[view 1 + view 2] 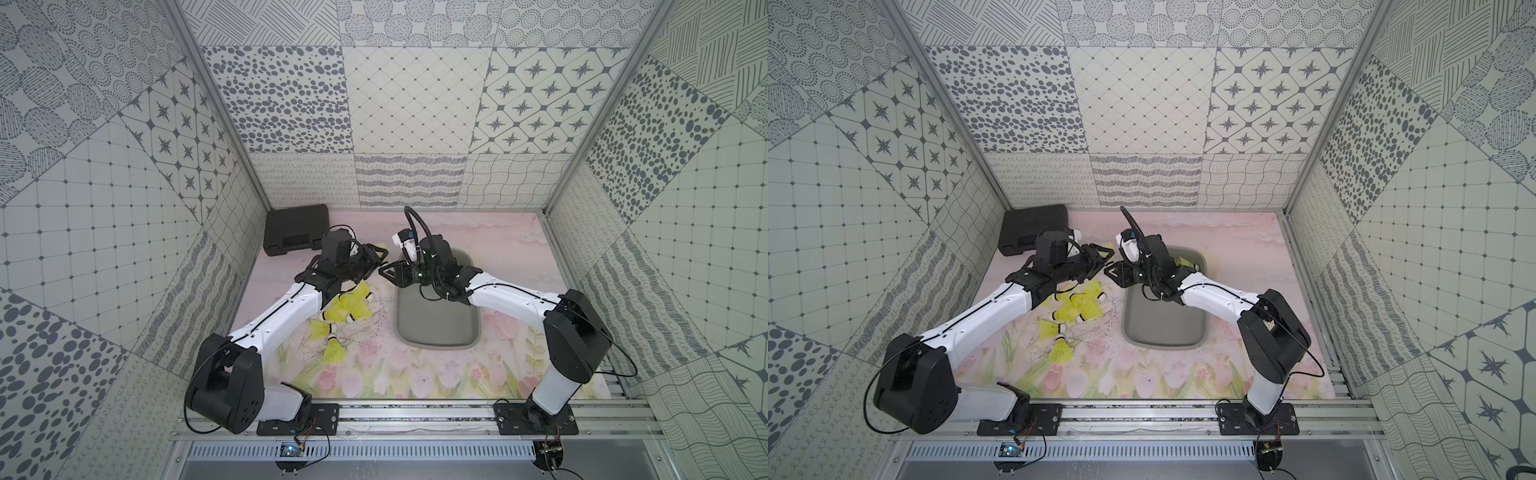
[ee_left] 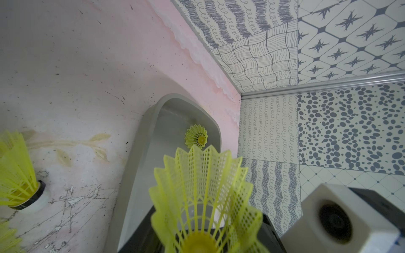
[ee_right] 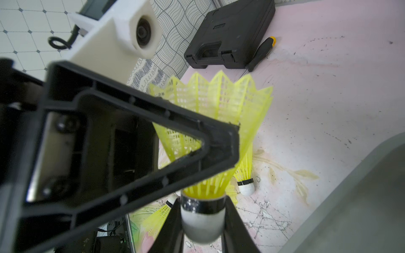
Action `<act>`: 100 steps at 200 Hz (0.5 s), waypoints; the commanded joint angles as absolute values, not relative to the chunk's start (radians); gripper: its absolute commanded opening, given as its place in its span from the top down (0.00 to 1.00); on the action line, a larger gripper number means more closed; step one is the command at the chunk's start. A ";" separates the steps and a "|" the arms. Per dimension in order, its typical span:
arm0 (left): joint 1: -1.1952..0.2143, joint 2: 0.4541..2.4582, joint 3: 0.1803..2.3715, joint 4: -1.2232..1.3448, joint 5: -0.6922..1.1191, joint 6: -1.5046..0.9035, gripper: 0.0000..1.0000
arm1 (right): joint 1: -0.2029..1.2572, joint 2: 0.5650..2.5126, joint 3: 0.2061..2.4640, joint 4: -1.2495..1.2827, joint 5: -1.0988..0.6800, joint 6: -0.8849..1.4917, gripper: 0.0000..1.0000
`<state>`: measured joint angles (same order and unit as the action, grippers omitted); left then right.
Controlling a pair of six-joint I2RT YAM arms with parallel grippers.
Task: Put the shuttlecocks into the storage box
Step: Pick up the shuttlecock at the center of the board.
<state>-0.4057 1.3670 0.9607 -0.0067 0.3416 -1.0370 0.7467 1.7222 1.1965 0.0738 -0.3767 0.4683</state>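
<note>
One neon-yellow shuttlecock [image 3: 219, 105] hangs between my two grippers, just left of the storage box's far end. My right gripper [image 3: 202, 211] is shut on its white tip [image 3: 202, 227] and black band. My left gripper [image 1: 380, 258] is at the skirt [image 2: 201, 192] with its jaws apart; one of its fingers [image 3: 153, 114] crosses in front of the mesh. The grey storage box [image 1: 436, 343] [image 2: 151, 122] holds one shuttlecock [image 2: 196, 138] at its far end. Several more shuttlecocks [image 1: 353, 305] [image 1: 1084, 307] lie on the mat to its left, under my left arm.
A black hard case [image 1: 296, 228] [image 3: 230, 32] sits in the far left corner with a black-handled screwdriver [image 3: 262, 52] beside it. Patterned walls enclose the floral mat on three sides. The right wrist camera [image 2: 335, 221] is close to my left gripper.
</note>
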 commanded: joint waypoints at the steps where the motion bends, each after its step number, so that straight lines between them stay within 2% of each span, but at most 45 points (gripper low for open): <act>1: -0.408 1.338 0.976 -0.016 0.318 -0.982 0.40 | 0.743 1.686 1.167 0.084 -0.334 0.426 0.82; 45: -0.408 1.310 1.051 -0.238 0.263 -0.752 0.23 | 0.709 1.627 1.118 0.010 -0.331 0.360 0.82; 79: -0.406 1.339 1.197 -0.440 0.312 -0.432 0.23 | 0.701 1.569 1.091 -0.075 -0.330 0.283 0.82; 100: -0.406 1.394 1.310 -0.620 0.376 -0.231 0.27 | 0.700 1.540 1.079 -0.121 -0.335 0.241 0.82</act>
